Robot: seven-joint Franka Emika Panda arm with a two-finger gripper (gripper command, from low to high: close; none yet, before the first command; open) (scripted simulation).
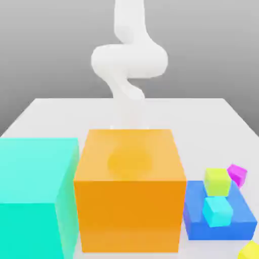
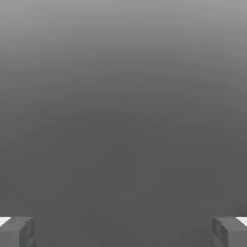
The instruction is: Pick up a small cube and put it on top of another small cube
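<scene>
At twelve o'clock in the exterior view, the Panda arm (image 1: 129,60) stood bent behind the orange block (image 1: 130,212), its two-finger gripper (image 2: 123,232) spread wide.

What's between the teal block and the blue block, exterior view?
The big orange block: in the exterior view it stands between the teal block and the flat blue block.
</scene>
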